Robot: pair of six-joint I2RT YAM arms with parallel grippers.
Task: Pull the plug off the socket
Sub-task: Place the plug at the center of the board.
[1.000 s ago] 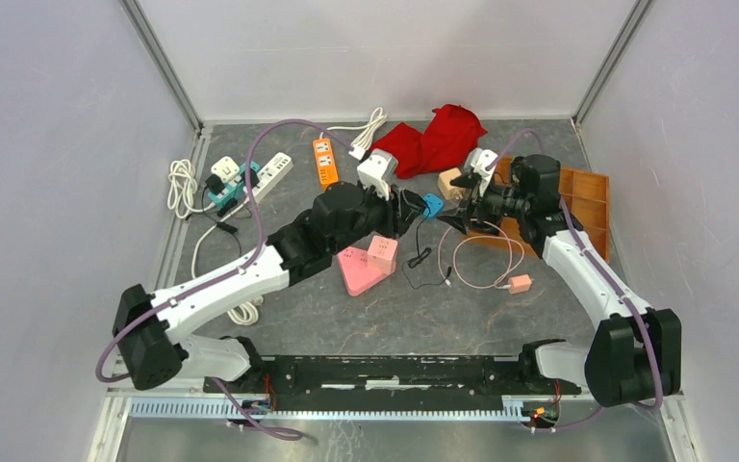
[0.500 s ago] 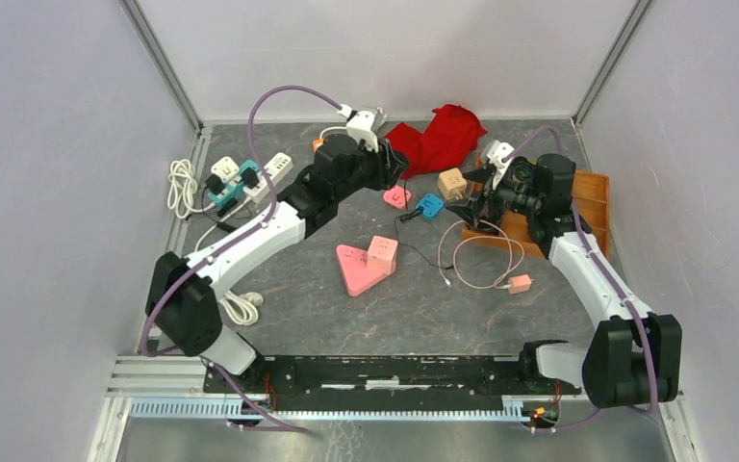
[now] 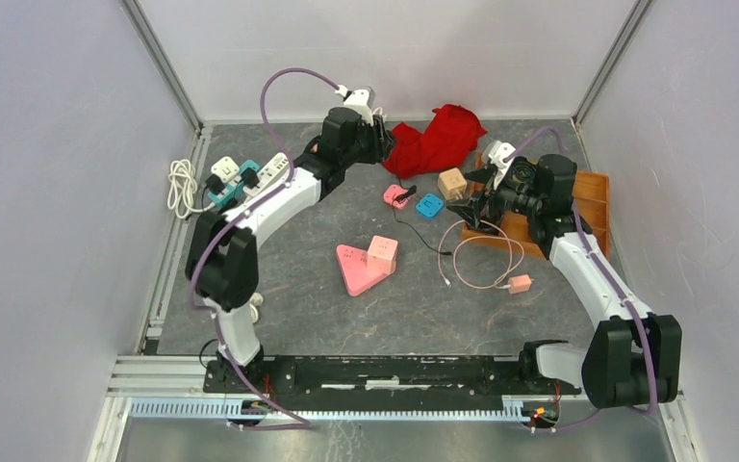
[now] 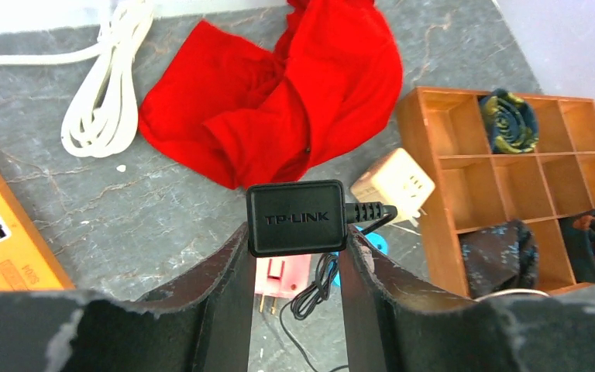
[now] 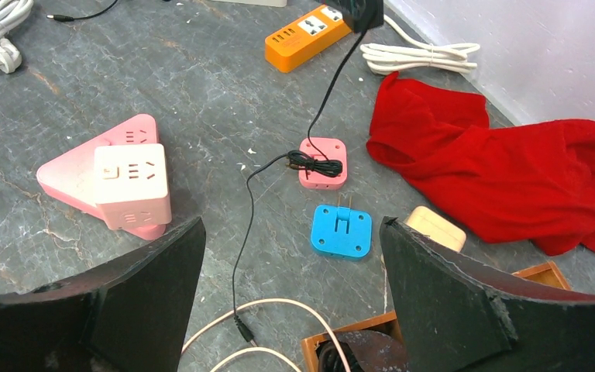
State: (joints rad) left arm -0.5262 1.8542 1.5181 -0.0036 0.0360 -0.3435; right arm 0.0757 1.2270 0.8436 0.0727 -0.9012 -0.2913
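The pull looks done, as far as these views show: the left gripper is clamped on the black TP-LINK plug, which hangs in the air just left of the red cloth, clear of every socket. Its thin cable drops to a small coil lying on the pink socket cube, on the table nearer the arms than the cloth. What is left is probably only setting the plug down. Its long axis runs across the jaws, the cable exit pointing away to the cloth's right; its prongs are hidden. The right gripper hovers to the near right of the cloth, fingers spread wide and empty.
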